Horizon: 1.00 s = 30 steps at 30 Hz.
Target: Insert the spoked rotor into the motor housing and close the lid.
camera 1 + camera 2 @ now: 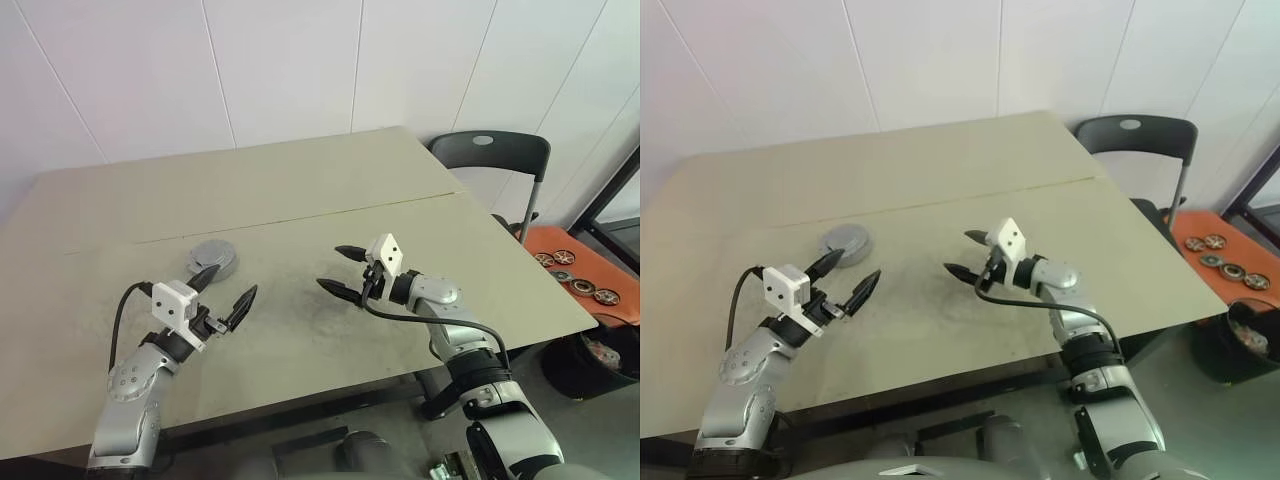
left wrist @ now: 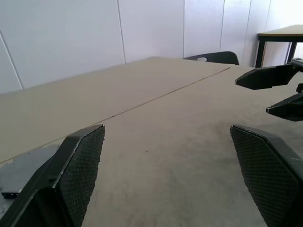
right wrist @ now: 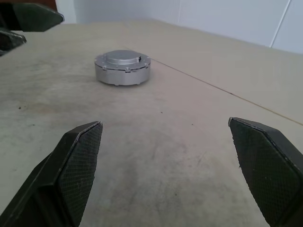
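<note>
A round silver-grey motor unit stands closed on the beige table [image 1: 300, 180]: the lid [image 3: 122, 58] sits flat on the motor housing [image 3: 119, 76]. The unit is at the table's left-middle [image 1: 213, 257]. The spoked rotor is out of view. My left gripper [image 1: 236, 279] hovers open just in front of the unit, one fingertip close to its near edge, nothing between the fingers [image 2: 80, 165]. My right gripper [image 1: 328, 266] hangs open over the table's middle, pointing left toward the unit and well apart from it, holding nothing.
A dark chair [image 1: 490, 155] stands at the table's far right corner. Beyond the right edge, an orange stool [image 1: 570, 250] carries several small round parts [image 1: 575, 277]. A black bin [image 1: 600, 360] sits below it.
</note>
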Each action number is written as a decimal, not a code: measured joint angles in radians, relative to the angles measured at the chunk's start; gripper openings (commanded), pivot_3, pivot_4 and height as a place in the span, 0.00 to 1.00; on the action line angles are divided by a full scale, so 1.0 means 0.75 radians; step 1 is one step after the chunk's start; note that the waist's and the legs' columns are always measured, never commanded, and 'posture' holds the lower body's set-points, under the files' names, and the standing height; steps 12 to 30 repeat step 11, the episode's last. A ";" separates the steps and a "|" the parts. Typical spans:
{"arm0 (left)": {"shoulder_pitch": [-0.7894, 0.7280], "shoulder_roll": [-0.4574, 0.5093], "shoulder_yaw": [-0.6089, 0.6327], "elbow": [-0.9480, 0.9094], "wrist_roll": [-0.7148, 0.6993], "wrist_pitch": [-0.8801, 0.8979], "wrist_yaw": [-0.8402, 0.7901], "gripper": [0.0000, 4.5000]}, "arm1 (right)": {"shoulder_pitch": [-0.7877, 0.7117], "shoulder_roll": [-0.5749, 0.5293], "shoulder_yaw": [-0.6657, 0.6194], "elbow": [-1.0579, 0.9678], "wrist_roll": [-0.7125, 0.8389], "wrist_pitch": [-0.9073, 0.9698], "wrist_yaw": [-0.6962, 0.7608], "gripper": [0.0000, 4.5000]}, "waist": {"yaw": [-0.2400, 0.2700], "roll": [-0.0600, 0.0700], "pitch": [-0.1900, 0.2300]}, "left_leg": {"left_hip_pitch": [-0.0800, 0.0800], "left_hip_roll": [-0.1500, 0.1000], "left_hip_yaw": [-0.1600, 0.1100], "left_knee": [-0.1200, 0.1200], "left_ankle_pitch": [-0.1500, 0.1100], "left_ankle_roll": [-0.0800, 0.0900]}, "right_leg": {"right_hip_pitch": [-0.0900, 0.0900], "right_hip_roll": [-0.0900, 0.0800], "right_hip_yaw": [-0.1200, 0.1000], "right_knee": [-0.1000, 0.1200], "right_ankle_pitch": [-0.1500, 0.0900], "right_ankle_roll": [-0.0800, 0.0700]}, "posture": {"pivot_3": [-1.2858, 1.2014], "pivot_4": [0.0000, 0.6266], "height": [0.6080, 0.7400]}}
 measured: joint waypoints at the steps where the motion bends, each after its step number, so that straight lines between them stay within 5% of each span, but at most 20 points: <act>1: -0.002 0.000 0.000 0.000 0.001 0.000 0.000 1.00 | -0.006 0.002 0.000 0.008 -0.001 -0.003 0.000 0.99 | 0.000 0.000 0.000 | 0.000 0.000 0.000 0.000 0.000 0.000 | 0.000 0.000 0.000 0.000 0.000 0.000 | 0.52 0.00 1.00; 30: 0.004 0.000 0.000 0.004 0.019 -0.005 -0.002 1.00 | -0.038 0.001 0.000 0.031 -0.012 -0.012 0.008 0.99 | 0.000 0.000 0.000 | 0.000 0.000 0.000 0.001 0.000 0.000 | 0.000 0.000 0.000 0.001 0.000 0.000 | 0.52 0.00 1.00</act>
